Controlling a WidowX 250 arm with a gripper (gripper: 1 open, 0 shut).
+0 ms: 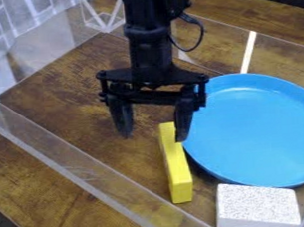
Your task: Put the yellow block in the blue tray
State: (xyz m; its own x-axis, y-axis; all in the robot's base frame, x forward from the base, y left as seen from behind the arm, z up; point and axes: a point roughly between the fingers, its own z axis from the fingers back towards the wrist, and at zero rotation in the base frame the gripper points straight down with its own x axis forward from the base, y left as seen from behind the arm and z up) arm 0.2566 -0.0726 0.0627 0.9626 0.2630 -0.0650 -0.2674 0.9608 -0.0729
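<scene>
- Our hand (155,123) hangs with its 2 fingers apart above the yellow block (176,161), which lies on the desk (75,112) touching the blue tray (256,126).
- The right finger seems close to the tray rim; descending could strike it.

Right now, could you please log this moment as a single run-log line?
gripper: open, above block's far end | flat yellow block: on table, beside tray | round blue plastic tray: empty | step: not yet grasped

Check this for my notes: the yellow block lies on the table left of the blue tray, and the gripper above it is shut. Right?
Not quite. The camera view shows the gripper open, jaws spread wide above the far end of the yellow block. The rest holds: the block lies on the table left of the blue tray.
</scene>
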